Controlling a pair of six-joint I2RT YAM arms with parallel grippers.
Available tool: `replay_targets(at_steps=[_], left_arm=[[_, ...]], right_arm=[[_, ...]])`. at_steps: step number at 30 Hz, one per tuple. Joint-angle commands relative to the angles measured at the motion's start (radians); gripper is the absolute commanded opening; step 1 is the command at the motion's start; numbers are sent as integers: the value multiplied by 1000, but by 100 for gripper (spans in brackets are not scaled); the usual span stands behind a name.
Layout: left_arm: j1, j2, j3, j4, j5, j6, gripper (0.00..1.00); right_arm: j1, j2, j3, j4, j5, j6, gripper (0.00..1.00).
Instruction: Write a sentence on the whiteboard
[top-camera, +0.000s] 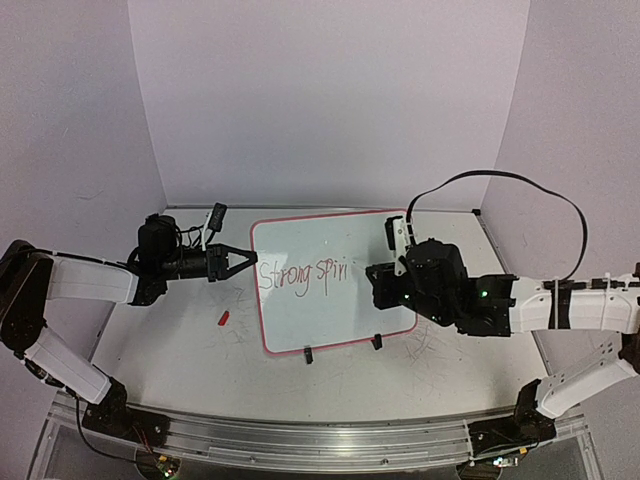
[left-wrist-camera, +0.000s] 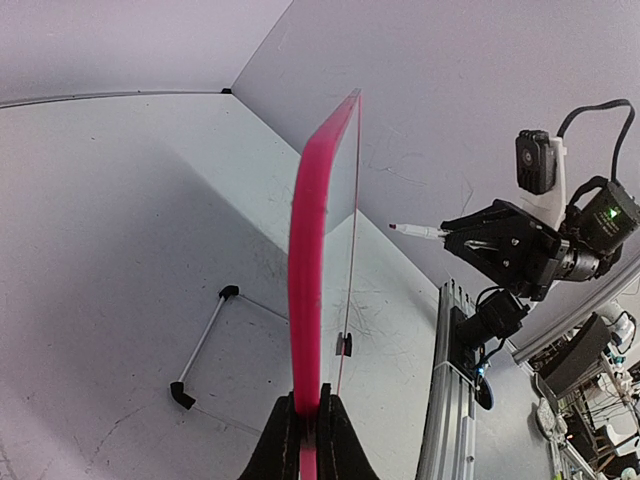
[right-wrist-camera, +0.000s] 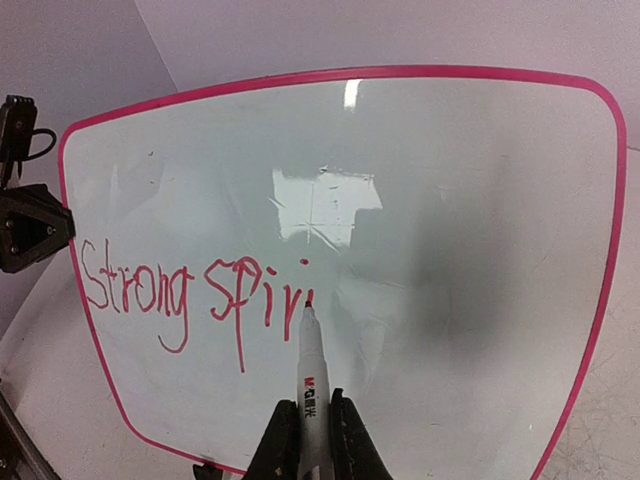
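The whiteboard (top-camera: 340, 300) stands tilted on two black clip feet in the middle of the table; it fills the right wrist view (right-wrist-camera: 450, 200). Red lettering (right-wrist-camera: 190, 295) on it reads "Strong Spiri" so the sentence (top-camera: 303, 275) is partial. My right gripper (right-wrist-camera: 308, 440) is shut on a white marker (right-wrist-camera: 311, 385) whose red tip touches the board at the second "i". In the top view the right gripper (top-camera: 383, 283) is over the board's right half. My left gripper (left-wrist-camera: 308, 420) is shut on the board's pink left rim (left-wrist-camera: 308, 250), also seen from above (top-camera: 246, 262).
A small red marker cap (top-camera: 224, 319) lies on the table left of the board. A black-ended wire stand (left-wrist-camera: 202, 345) shows behind the board. The aluminium rail (top-camera: 300, 440) runs along the near edge. Grey walls close the back and sides.
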Motion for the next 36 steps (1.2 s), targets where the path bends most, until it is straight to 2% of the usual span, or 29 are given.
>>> replay_targets(at_steps=[1,17,36], left_arm=[[-25,2,42,-44,-5,33,0],[-27,-1,37,-45,-14,36,0],[-31,0,39,-52,-13,44,0]], right_arm=[[-4,26,31,17,14,-42,0],[-30,85,81,24,-8,-72,0],[-50,129,134,26,52,-69,0]])
